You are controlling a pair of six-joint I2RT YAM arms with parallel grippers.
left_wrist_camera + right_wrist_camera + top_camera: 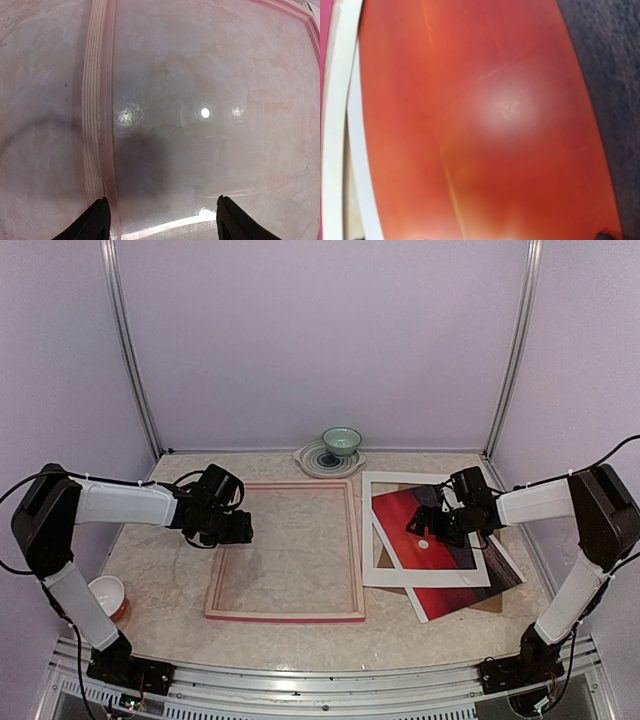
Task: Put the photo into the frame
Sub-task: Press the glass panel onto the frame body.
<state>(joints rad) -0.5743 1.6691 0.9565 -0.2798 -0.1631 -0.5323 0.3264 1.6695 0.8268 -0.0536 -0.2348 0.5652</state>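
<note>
Two black-and-white robot arms: left arm (pixel 120 502), right arm (pixel 540 502).

Far left, beside the left arm's lower link: one small white bowl (pixel 106 592) with an orange-red underside, resting on the table.

Next, one left gripper (pixel 233 530), over the left rail of one large thin-railed rectangular picture frame (pixel 285 616), pink-red with pale layered wood showing on the rail. Open fairly wide in the wrist view, one finger above the rail and the other above the pane, gripping nothing. Cannot tell whether touching.

Picture frame: lies flat at the table's middle, with a glossy pane inside it catching light spots.

Behind it, by the back wall: one pale green ceramic bowl (pixel 341 442), standing on one round white ringed plate (pixel 312 462).

Just right of the frame: one white rectangular mat border (pixel 425 577), lying over one large rectangular sunset photo (pixel 447 558) with red sky, a small white sun dot and a dark band below. Photo outside the frame, askew under the mat, poking out past the mat's lower right edge.

Above it, one right gripper (pixel 430 523), spread to its widest, holding nothing. Close enough to fill the right wrist view with blurred red-orange.

Beneath everything, one beige marbled tabletop (pixel 180 635). Around it, pale lilac wall panels (pixel 320 340), two aluminium uprights (pixel 128 350) in the back corners, and one metal rail (pixel 320 680) along the near edge.
</note>
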